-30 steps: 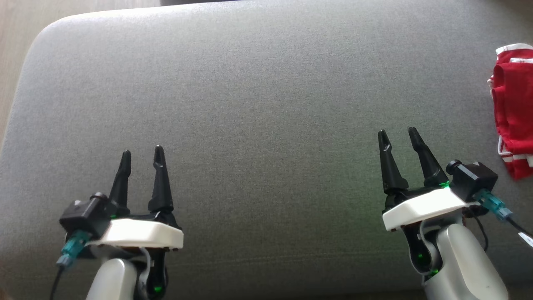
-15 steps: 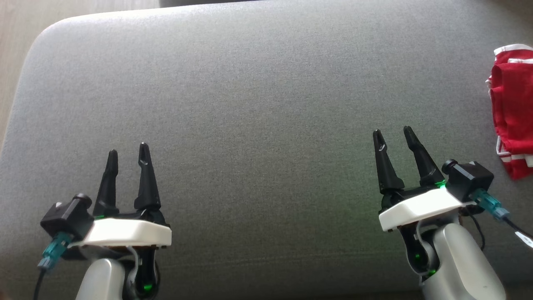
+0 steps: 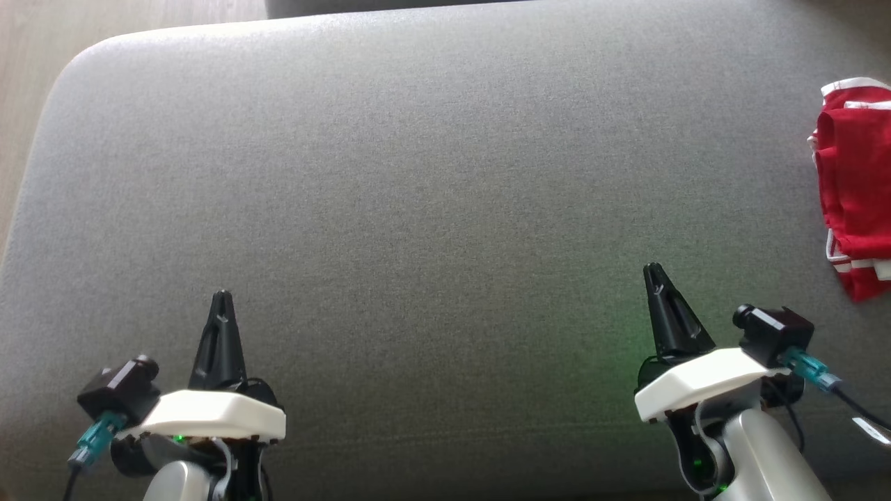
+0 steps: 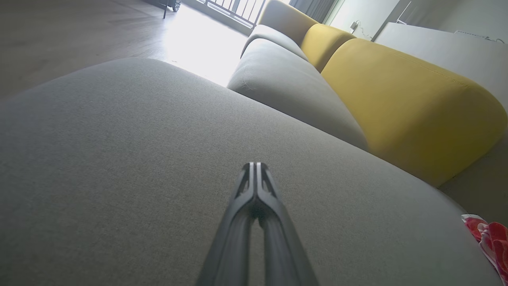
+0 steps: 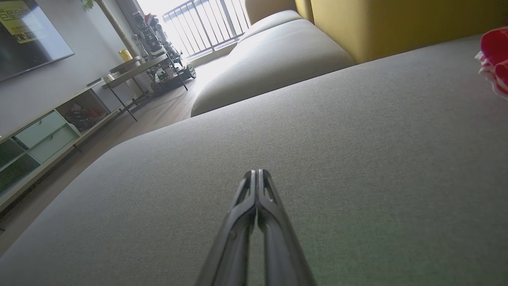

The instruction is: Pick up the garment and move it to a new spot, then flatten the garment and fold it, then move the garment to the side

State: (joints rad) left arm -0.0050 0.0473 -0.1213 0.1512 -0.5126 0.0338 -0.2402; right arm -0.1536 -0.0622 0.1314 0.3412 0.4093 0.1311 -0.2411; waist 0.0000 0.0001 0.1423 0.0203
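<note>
All steps apparently done, nothing held

Head view: our left gripper [image 3: 221,299] and right gripper [image 3: 653,273] are pinched tight on nothing over the grey cushion [image 3: 418,174]; the red garment [image 3: 853,188] lies bundled at its right edge. Left wrist: fingers [image 4: 234,230] meet, garment far right. Right wrist: likewise. We judge folding and setting aside finished.

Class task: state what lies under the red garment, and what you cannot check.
The garment lies on the grey cushion, at the head view's right edge. The patch beneath it is covered, and the garment runs out of frame, so anything under it is hidden.
</note>
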